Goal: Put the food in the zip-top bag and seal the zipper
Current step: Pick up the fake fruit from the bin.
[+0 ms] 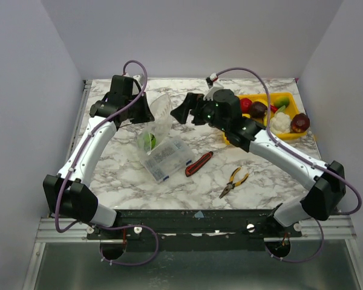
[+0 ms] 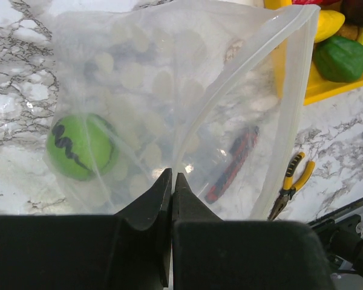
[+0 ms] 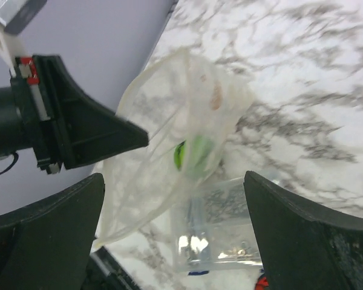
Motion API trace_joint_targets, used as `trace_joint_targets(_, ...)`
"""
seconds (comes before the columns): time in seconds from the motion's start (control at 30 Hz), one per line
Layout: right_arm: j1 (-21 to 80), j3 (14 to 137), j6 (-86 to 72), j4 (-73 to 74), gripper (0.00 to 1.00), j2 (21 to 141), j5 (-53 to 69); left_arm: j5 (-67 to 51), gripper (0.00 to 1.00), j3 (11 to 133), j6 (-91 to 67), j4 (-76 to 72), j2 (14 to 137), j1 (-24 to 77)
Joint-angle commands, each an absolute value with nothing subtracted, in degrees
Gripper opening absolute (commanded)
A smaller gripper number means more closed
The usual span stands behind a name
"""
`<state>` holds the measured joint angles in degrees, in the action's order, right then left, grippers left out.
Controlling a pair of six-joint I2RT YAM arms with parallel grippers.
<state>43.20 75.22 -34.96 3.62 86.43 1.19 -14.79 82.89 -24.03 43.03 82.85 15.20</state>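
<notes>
My left gripper point(image 1: 144, 112) is shut on the rim of the clear zip-top bag point(image 1: 160, 116) and holds it up with its mouth open. In the left wrist view my left gripper point(image 2: 172, 176) pinches the bag point(image 2: 169, 84), the zipper strip point(image 2: 292, 90) runs down the right side, and one green food piece point(image 2: 81, 147) lies inside. My right gripper point(image 1: 181, 112) is open and empty just right of the bag's mouth. In the right wrist view my right gripper point(image 3: 175, 241) faces the bag point(image 3: 163, 121) and the green piece point(image 3: 193, 154). More food, a cauliflower point(image 1: 281, 122) and maroon point(image 1: 258, 109) and red pieces, lies in the tray.
The yellow tray point(image 1: 292, 136) stands at the back right. A clear compartment box point(image 1: 166, 159) lies under the bag. A red-and-black knife point(image 1: 198, 164) and yellow-handled pliers point(image 1: 234, 181) lie in front. Grey walls close in the left, back and right.
</notes>
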Motion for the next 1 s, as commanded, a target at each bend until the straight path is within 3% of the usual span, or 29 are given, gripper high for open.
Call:
trace_joint_targets(0.0, 39.63, 77.63, -27.42, 12.46, 1.00, 82.38, -10.23, -15.09, 0.00, 86.05, -23.57, 44.67, 83.68, 15.11)
trace_joint_targets(0.2, 24.95, 73.18, -25.47, 16.37, 0.98, 79.67, -15.45, -16.18, 0.00, 87.36, -21.23, 45.73, 85.04, 15.03)
trace_joint_targets(0.4, 13.22, 72.50, -27.48, 20.86, 0.96, 83.60, -28.81, -16.40, 0.00, 85.70, -20.07, 44.53, 84.45, 15.03)
trace_joint_targets(0.8, 1.92, 70.86, -25.41, 20.46, 0.85, 93.76, -32.40, -19.95, 0.00, 82.96, -19.95, 42.58, 85.09, 15.03)
trace_joint_targets(0.97, 0.37, 71.61, -25.52, 20.24, 0.89, 92.88, -36.35, -20.19, 0.00, 82.79, -20.02, 42.50, 85.25, 14.86)
